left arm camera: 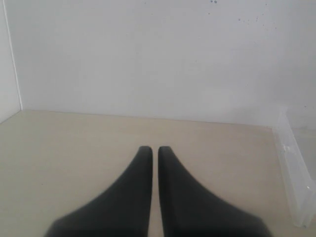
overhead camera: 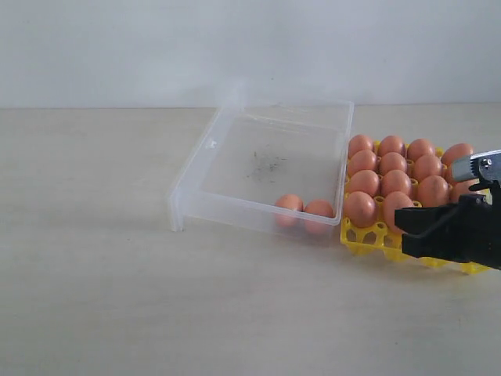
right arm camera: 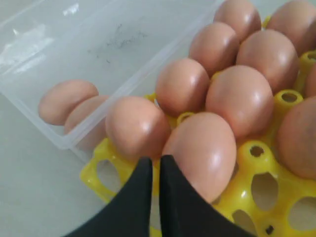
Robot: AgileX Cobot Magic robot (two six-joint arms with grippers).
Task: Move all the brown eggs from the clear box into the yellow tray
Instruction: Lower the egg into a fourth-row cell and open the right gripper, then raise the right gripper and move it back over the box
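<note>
Two brown eggs [overhead camera: 290, 205] [overhead camera: 319, 210] lie in the near right corner of the clear box [overhead camera: 235, 168]. In the right wrist view they show through its wall, the two eggs [right arm camera: 66, 98] inside the clear box [right arm camera: 98, 34]. The yellow tray [overhead camera: 368, 235] beside the box holds several brown eggs [overhead camera: 391, 164]. My right gripper [overhead camera: 401, 219] is shut and empty, low over the tray's front edge. Its tips [right arm camera: 156, 160] sit just in front of two front-row eggs [right arm camera: 200, 148]. My left gripper [left arm camera: 154, 149] is shut and empty above bare table, and it is out of the exterior view.
A pale wooden table [overhead camera: 117, 298] carries everything, with a white wall behind. One corner of the clear box [left arm camera: 296, 182] shows in the left wrist view. Dark scuff marks [overhead camera: 266, 164] mark the box bottom. Several front cups of the tray [right arm camera: 269, 190] stand open.
</note>
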